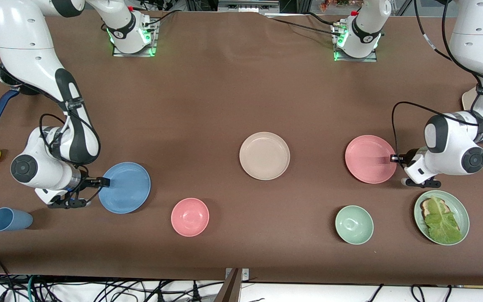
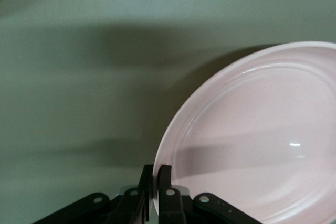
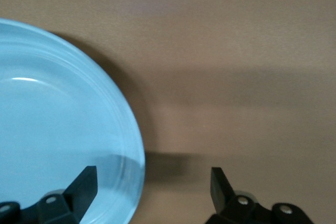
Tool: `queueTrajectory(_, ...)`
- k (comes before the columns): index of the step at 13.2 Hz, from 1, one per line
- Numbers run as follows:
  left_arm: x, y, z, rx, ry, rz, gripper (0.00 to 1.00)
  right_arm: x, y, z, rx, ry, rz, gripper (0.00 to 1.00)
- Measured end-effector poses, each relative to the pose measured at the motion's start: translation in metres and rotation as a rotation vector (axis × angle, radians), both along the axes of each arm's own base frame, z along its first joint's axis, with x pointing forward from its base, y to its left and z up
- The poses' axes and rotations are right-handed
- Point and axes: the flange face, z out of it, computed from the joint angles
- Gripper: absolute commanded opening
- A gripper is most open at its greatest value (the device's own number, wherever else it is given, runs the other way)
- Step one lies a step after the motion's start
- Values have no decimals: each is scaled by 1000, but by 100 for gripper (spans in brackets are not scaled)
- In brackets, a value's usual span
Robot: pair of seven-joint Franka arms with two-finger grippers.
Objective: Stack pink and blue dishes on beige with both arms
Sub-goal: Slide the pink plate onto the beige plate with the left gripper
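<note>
From the front, my left gripper point(image 1: 393, 158) is pinching the pink plate point(image 1: 370, 159) at its rim, toward the left arm's end; my right gripper point(image 1: 104, 182) is reaching over the blue plate point(image 1: 125, 187). The beige plate point(image 1: 264, 155) is lying between them.

At my left wrist, fingers point(image 2: 164, 179) are clamping the thin rim; it is looking stiff, light and slick.

At my right wrist, the jaws are gaping wide, one over the blue plate point(image 3: 58, 145), whose far half is cut off.

- White, glossy, rounded shells on the right arm point(image 1: 36, 54) and left arm point(image 1: 472, 54), with small dark screw dots.
- Black bands at the joints; round dark-grey caps on the elbows.
- Thin black cables looping loose beside each forearm, strapped on with black bands.
- Green glow and a red button at each base, on metal plates bolted to the brown surface point(image 1: 233, 84).
- Black claw fingers point(image 3: 84, 184), flat and angular, with silver screws at the knuckles.
</note>
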Motion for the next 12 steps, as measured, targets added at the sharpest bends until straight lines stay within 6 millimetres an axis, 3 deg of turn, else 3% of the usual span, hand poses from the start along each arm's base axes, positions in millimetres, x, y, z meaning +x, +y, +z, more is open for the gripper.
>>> queueTrajectory(2,18,-50,36,20,21,66,0,-2,5,-3,7,6,4,69)
queueTrajectory(4,28,-121,79,11,33,124,0,-4,9,-6,13,13,7,53)
queueTrajectory(5,29,-152,95,-3,34,155,0,-4,10,-7,14,15,8,43)
queueTrajectory(6,27,-180,103,-16,37,185,0,-5,10,-7,14,16,8,27)
queueTrajectory(8,16,-237,108,-22,55,223,0,-5,10,-7,15,16,8,0)
queueTrajectory(12,-9,-348,92,-10,14,249,0,-3,11,0,21,6,18,0)
